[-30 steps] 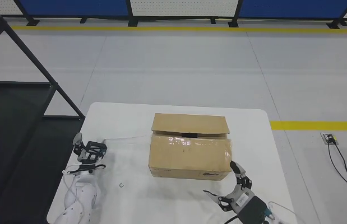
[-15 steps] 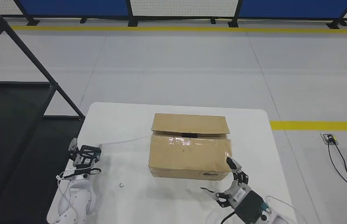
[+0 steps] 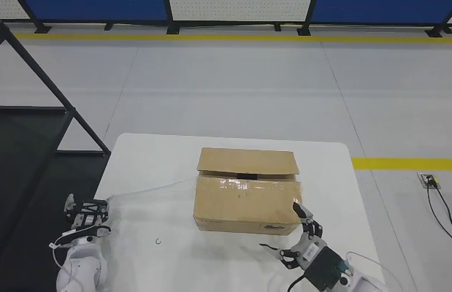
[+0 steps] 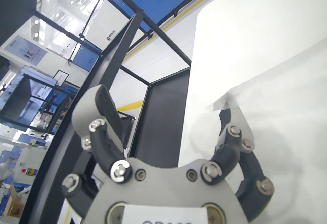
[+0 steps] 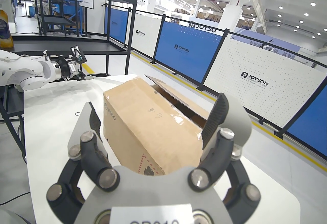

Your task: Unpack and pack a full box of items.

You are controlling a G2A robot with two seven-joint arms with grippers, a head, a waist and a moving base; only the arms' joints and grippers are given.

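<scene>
There is one box (image 3: 246, 191) on one table (image 3: 152, 157). There are two grippers, the left gripper (image 3: 85, 214) and the right gripper (image 3: 285, 231). One tape strip (image 3: 149, 187), one small dark hook (image 3: 159, 241) and one rack (image 3: 21, 168) make up the rest.

White table (image 3: 138, 157), cardboard box (image 3: 244, 203) at its middle, perhaps a small clip (image 3: 159, 241) nearby
</scene>
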